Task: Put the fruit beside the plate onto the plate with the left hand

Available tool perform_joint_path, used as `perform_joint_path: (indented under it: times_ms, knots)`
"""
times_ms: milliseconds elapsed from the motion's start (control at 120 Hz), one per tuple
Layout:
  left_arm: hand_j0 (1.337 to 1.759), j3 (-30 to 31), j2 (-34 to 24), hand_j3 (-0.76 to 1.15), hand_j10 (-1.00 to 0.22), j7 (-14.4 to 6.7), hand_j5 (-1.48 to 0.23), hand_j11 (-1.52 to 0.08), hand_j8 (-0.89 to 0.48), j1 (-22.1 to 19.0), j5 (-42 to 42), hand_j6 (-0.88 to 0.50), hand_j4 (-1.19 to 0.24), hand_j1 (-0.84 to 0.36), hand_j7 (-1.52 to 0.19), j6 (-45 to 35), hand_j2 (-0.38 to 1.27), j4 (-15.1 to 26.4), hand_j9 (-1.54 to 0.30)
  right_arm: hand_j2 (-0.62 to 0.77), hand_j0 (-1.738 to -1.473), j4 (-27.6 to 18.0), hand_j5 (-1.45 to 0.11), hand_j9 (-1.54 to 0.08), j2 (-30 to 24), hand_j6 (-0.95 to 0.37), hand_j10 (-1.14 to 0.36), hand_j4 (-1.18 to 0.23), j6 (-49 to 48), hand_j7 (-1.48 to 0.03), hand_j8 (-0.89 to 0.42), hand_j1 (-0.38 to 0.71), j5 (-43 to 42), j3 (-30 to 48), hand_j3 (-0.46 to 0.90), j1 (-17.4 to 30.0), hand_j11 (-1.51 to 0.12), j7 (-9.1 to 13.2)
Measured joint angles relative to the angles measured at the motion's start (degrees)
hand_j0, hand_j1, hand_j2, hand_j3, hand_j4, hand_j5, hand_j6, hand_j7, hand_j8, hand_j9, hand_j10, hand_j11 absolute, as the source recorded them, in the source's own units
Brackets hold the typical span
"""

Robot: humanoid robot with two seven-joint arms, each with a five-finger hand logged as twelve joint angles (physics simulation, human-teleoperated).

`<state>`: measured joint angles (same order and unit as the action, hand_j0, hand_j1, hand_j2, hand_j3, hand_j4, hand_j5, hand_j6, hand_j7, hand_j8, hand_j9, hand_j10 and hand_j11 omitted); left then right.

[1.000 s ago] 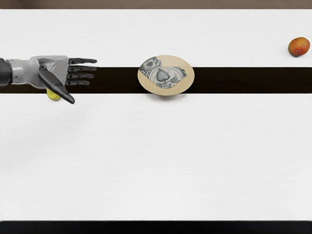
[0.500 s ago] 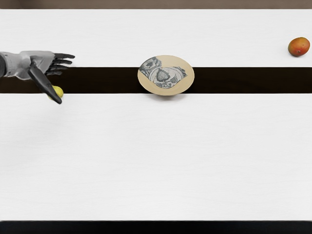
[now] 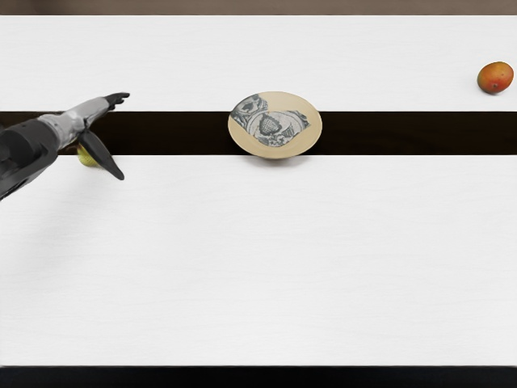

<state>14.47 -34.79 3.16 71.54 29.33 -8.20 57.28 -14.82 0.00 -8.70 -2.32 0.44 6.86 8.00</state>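
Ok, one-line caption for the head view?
Left hand open beside the yellow fruit, well left of the empty plate; a mango lies far right.

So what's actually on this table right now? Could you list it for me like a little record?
table: white, with a dark band across it
plate: patterned, on the dark band, nothing on it
yellow-green fruit: left of the plate, apart from it, partly hidden by the hand
orange-red fruit: far right, at the back
left hand: fingers spread, over the yellow-green fruit
right hand: out of view
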Motion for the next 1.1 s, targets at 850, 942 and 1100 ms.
perform_joint_path:
  times_ms: [850,942,1100]
  knots:
    - [1.658,11.1,8.0,0.0,-0.3,-3.2,-0.39,-0.39,-0.3,-0.8,-2.6,-0.3,-0.3,-0.01,-0.39,-6.2,0.06,-12.4,-0.39,0.0,-1.658,0.0,-0.02,-0.02,0.0,-0.02,-0.02,-0.02,0.0,-0.02,-0.02,-0.33,0.0,0.0,0.0,0.0,-0.02,0.0]
    - [1.658,11.4,8.6,0.0,-0.34,-3.2,-0.44,-0.44,-0.34,-1.0,-2.7,-0.34,-0.34,-0.05,-0.44,-6.1,0.07,-12.7,-0.44,0.0,-1.658,0.0,-0.02,-0.02,0.0,-0.02,-0.02,-0.02,0.0,-0.02,-0.02,-0.33,0.0,0.0,0.0,0.0,-0.02,0.0]
    - [1.658,11.5,8.5,0.0,-0.4,-4.0,-0.51,-0.51,-0.4,-1.4,-2.7,-0.4,-0.4,-0.12,-0.51,-6.0,0.08,-12.9,-0.51,0.0,-1.658,0.0,-0.02,-0.02,0.0,-0.02,-0.02,-0.02,0.0,-0.02,-0.02,-0.33,0.0,0.0,0.0,0.0,-0.02,0.0]
